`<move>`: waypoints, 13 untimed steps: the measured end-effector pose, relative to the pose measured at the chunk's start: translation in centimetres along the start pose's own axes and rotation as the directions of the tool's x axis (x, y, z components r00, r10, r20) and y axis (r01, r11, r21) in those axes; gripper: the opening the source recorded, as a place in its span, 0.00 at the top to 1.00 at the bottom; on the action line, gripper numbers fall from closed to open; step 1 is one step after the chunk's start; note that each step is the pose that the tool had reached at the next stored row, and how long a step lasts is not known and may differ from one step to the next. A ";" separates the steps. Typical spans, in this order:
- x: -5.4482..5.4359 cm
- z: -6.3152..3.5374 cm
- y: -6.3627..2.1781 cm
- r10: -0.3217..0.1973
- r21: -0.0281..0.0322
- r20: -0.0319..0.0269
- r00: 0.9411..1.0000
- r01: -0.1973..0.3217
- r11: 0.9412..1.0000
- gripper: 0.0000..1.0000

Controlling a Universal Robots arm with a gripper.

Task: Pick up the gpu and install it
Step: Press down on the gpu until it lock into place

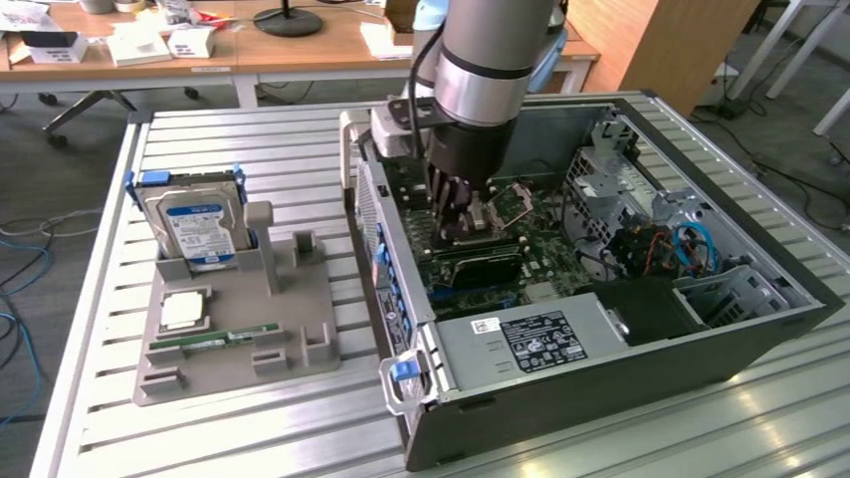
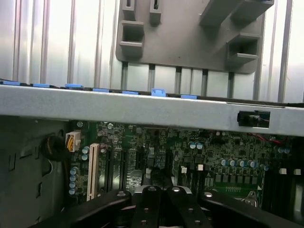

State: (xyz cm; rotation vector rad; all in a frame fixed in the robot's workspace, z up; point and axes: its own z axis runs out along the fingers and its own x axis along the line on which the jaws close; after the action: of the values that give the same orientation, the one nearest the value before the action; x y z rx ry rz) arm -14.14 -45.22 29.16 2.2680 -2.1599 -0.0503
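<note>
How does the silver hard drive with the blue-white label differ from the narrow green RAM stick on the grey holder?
The silver hard drive with the blue-white label stands upright; the narrow green RAM stick lies flat. The drive is broad and thick, the stick thin and narrow. The drive is silver, the stick green. Both sit on the grey holder.

Soft even room light; glare on the metal table (image 1: 266,129); the computer case (image 1: 743,339) inside is darker, slightly blurred.
</note>
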 end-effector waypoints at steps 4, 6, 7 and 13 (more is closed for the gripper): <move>0.0 0.00 -0.35 -0.028 0.000 0.000 1.000 0.028 1.000 0.89; 0.0 0.00 -0.56 -0.040 -0.001 0.000 0.999 0.040 0.999 0.89; 0.0 -0.01 -0.69 -0.046 -0.001 -0.001 0.999 0.046 0.999 0.89; 0.1 -0.03 -1.87 -0.064 -0.001 -0.001 0.998 0.064 0.998 0.89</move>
State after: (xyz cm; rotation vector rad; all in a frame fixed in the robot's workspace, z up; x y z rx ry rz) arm -12.27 -45.22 29.14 2.3356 -2.0858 -0.0506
